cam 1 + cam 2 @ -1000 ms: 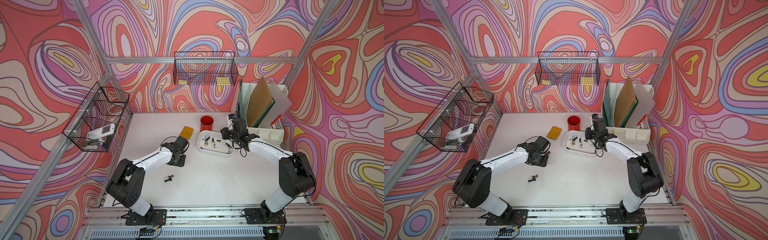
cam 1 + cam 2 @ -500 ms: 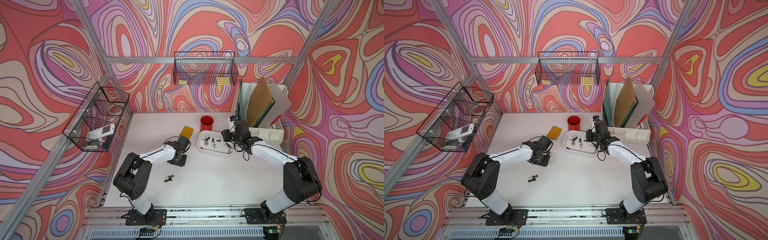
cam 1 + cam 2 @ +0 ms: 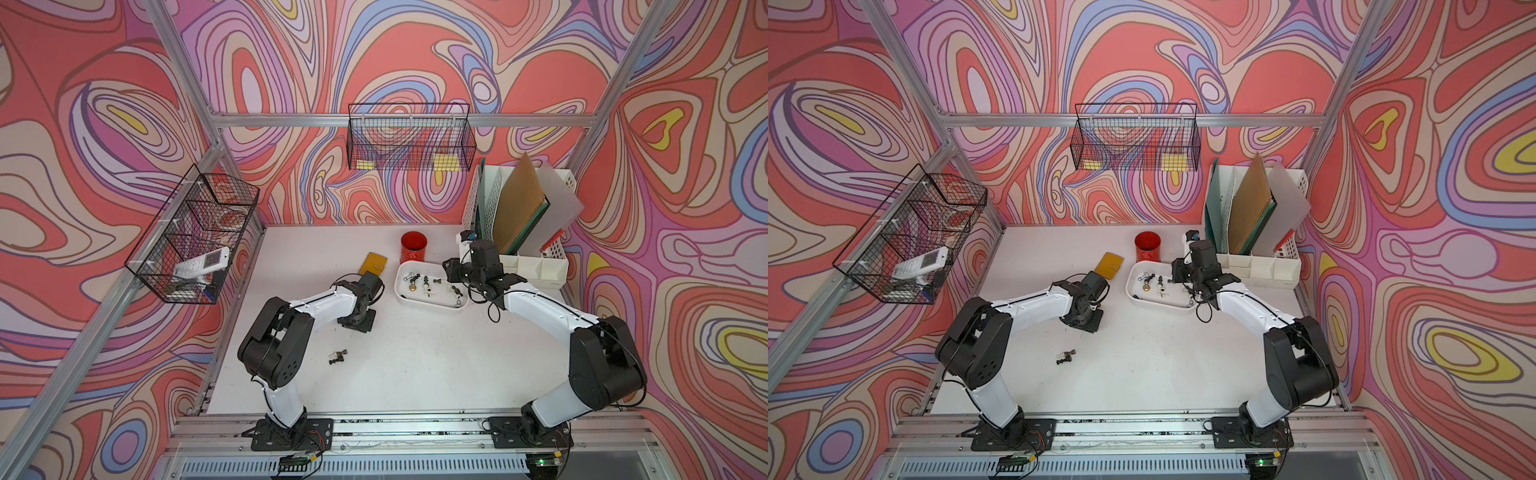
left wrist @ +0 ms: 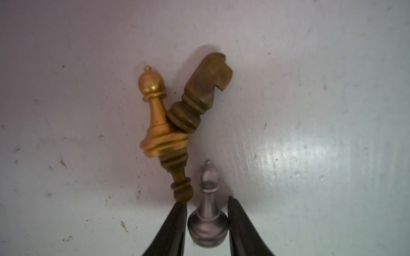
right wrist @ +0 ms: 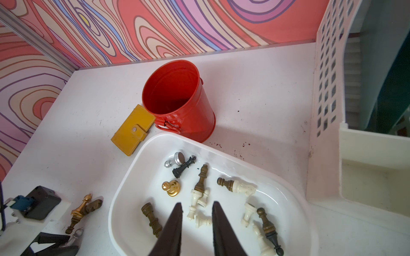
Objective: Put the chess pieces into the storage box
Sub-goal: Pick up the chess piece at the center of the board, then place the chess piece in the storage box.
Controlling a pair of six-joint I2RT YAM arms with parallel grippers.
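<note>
The storage box [image 3: 400, 291] [image 3: 1130, 291] [image 5: 137, 184] is a shallow white tub with several chess pieces lying in it. My right gripper [image 5: 197, 204] [image 3: 452, 275] hovers open over its right end, nothing between the fingers. My left gripper [image 4: 206, 200] [image 3: 359, 322] points down at the table left of the box, closing around the base of a silver piece [image 4: 207, 223] that lies flat. Just past it lie a gold piece [image 4: 155, 119], a brown knight [image 4: 206, 88] and another brown piece [image 4: 177, 172], touching one another. Two more dark pieces [image 3: 337, 356] [image 3: 1066, 356] lie nearer the front.
A red cup [image 3: 413, 247] [image 5: 177, 99] stands right behind the box, with a yellow wallet [image 3: 373, 262] [image 5: 133, 130] to its left. The tall white file organiser [image 3: 519, 216] fills the back right corner. Wire baskets [image 3: 195, 232] hang on the left and back walls.
My left jaws have come down around the silver piece, and the left elbow has swung right while the gripper sank. The right gripper has drifted slightly right over the box.
</note>
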